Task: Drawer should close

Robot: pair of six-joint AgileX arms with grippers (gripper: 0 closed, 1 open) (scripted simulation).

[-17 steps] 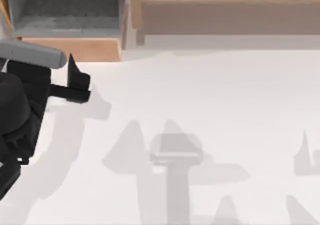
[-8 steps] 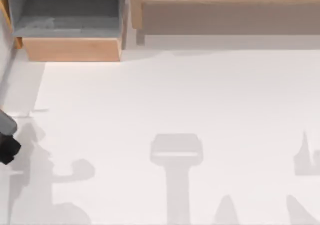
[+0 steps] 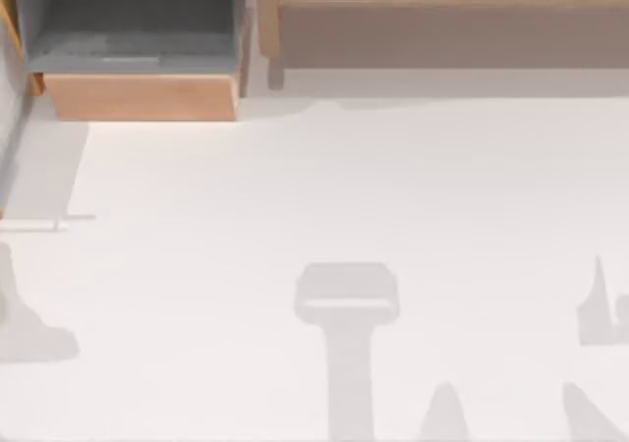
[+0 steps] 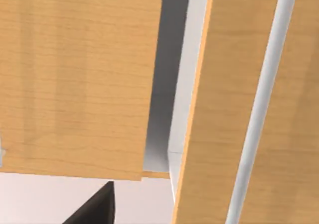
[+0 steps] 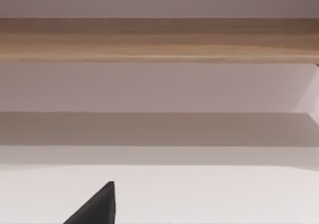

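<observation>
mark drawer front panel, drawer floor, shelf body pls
drawer front panel (image 3: 141, 97), top view, middle of wooden face.
drawer floor (image 3: 138, 25), top view, grey inner bottom.
shelf body (image 3: 452, 31), top view, long wooden front.

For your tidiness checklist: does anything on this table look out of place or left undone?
Yes. The drawer at the table's far left stands pulled out from the wooden shelf body, its grey inside open to view and its light-brown front panel forward of the shelf's face. Nothing looks spilled or damaged.
</observation>
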